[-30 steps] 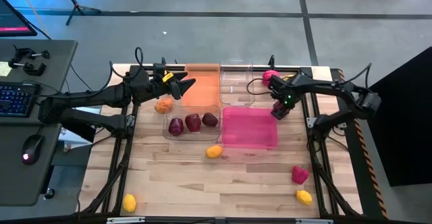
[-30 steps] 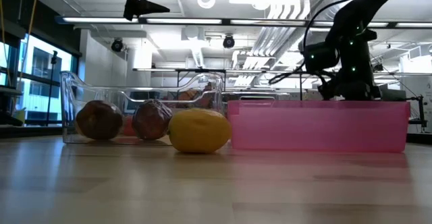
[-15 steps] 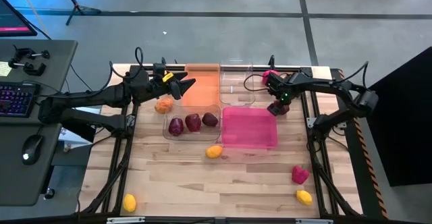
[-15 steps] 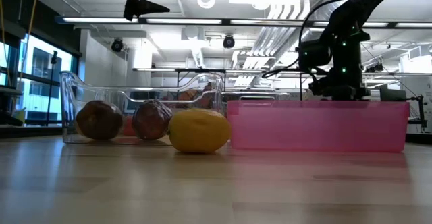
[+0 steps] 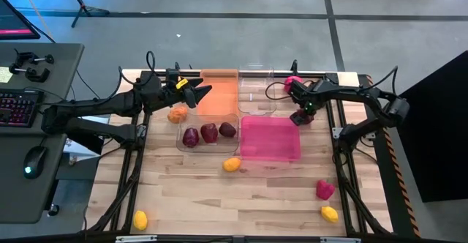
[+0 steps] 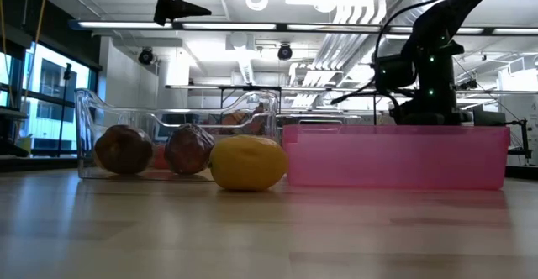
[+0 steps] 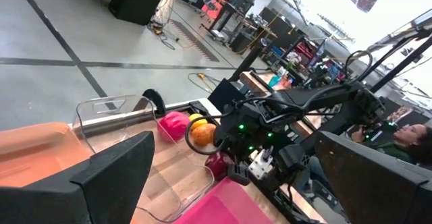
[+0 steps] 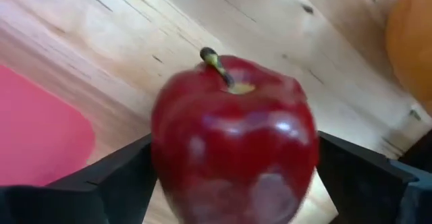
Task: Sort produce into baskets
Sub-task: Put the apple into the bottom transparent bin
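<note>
Three fruits (image 5: 209, 133) in near clear bin (image 5: 184, 146), apple (image 8: 233, 143) between right claw (image 5: 300, 118) fingers

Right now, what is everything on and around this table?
orange bin: 1, far middle
pink bin: 1, centre
clear bins: 2, beside those
maroon pieces: 3, in the nearer clear bin
apple: 1, red, on the table by the pink bin
orange fruit: 2, one left of the bins, one by the right gripper
yellow pieces: 4, three near side, one far right
pink pieces: 2, right side
keyboard: 1, side desk
left gripper: open, over the orange bin
right gripper: around the apple
</note>
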Motion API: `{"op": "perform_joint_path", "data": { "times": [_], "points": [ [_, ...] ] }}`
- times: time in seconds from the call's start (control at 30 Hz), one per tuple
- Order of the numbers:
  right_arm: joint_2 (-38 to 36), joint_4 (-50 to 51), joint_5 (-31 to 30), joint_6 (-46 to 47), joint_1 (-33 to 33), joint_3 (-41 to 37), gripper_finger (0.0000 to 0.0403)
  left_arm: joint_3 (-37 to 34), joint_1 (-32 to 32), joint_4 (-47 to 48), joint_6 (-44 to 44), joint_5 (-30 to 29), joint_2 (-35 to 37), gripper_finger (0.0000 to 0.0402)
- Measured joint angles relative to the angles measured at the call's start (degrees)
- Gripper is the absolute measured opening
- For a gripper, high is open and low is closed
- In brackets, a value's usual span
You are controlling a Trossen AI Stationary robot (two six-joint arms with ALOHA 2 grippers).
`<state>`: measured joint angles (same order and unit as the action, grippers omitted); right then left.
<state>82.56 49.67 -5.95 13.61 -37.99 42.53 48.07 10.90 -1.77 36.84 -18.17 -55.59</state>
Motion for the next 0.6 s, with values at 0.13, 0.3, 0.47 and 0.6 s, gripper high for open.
{"op": "perform_joint_path", "data": {
  "times": [0.13,0.3,0.47,0.6],
  "points": [
    [0.0,-1.1,-0.5,1.0,-0.3,-0.2,0.0308,0.0,0.0,-2.4,0.0,0.0,0.0,0.0395],
    [-0.6,0.8,-2.3,0.1,-0.3,1.7,0.0249,0.0,0.0,-4.5,-2.3,0.2,0.6,0.0395],
    [-6.0,3.2,-3.1,0.1,-0.1,7.9,0.0249,0.0,0.0,-7.4,-5.1,1.3,2.5,0.0395],
    [-11.7,-5.3,3.2,3.2,2.3,12.2,0.0251,0.0,0.0,-8.3,-6.2,1.2,4.0,0.0395]
  ]
}}
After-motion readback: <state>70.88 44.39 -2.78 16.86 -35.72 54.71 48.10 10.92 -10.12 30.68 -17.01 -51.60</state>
